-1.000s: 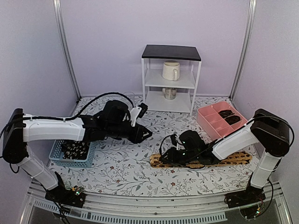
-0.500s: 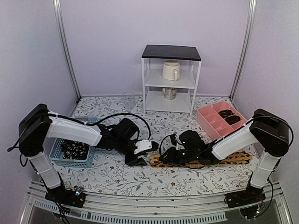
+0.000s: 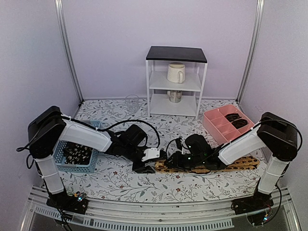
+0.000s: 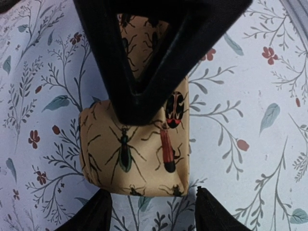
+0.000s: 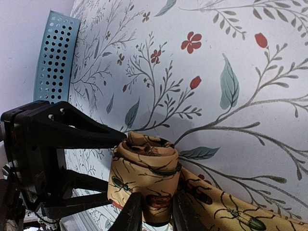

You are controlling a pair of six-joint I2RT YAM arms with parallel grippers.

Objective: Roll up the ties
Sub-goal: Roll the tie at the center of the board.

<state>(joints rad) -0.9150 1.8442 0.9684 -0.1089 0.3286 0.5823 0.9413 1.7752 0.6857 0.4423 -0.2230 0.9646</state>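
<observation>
The table (image 3: pixel 120 180) has a flowery cloth on it. There is open room along the near edge and in the middle toward the back. Walls stand close at the left, right and back edges.

A white shelf (image 3: pixel 175 103) stands at the middle of the back edge.

The tan tie (image 3: pixel 231 163), with bugs on it, lies flat along the right part of the near edge. Its rolled end (image 5: pixel 147 154) is near the middle of the table. The right pincer (image 5: pixel 155 211) squeezes that rolled end tight. The left pincer (image 4: pixel 154 211) is let go, with its fingers spread wide and the rolled end just in front of them. The two pincers are very close, with little room between them.

The blue basket (image 3: pixel 57 154) sits by the left edge and holds dark ties (image 3: pixel 77 154). The pink tray (image 3: pixel 211 126) sits by the right edge toward the back. Two of its boxes hold rolled dark ties (image 3: pixel 234 117).

A mug (image 3: pixel 176 73) is on the shelf's middle board, with a jar (image 3: pixel 175 96) below it. A clear glass (image 3: pixel 131 103) stands near the back edge, left of the shelf.
</observation>
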